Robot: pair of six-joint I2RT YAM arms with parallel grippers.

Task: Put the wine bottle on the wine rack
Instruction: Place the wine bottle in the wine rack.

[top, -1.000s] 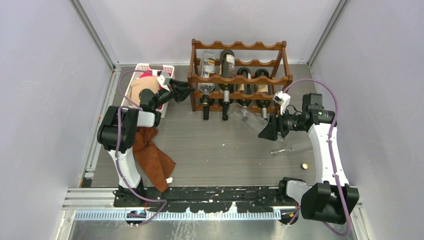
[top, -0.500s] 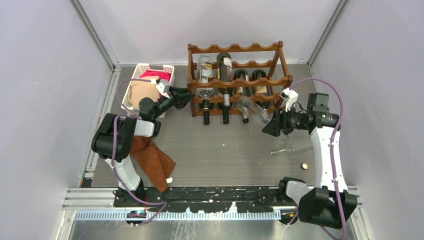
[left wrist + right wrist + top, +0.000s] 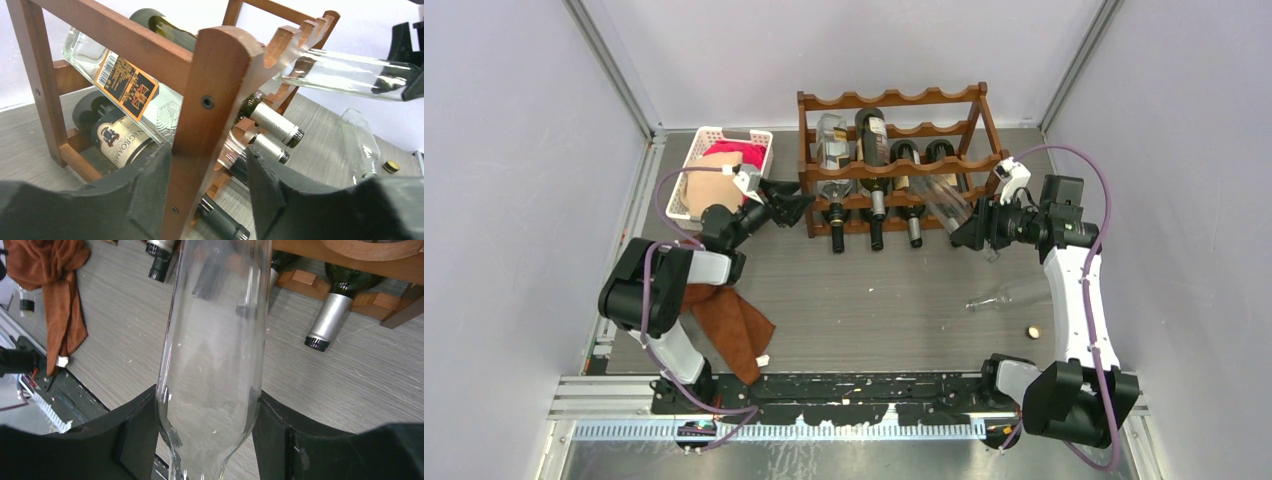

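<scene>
Found right gripper (image 3: pixel 205 405) clamped round wine bottle (image 3: pixel 215 330) near its shoulder. Noted long axis aimed base-first at wine rack (image 3: pixel 894 97), third cradle from left (base at front rail). Found left gripper (image 3: pixel 207 155) parted, straddling left post (image 3: pixel 215 90).

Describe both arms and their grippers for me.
The left arm and right arm have white links between bulky black joints. A purple cable runs along each. A small white camera block sits at each wrist. The left gripper and right gripper have matte black, wedge-shaped fingers.
</scene>
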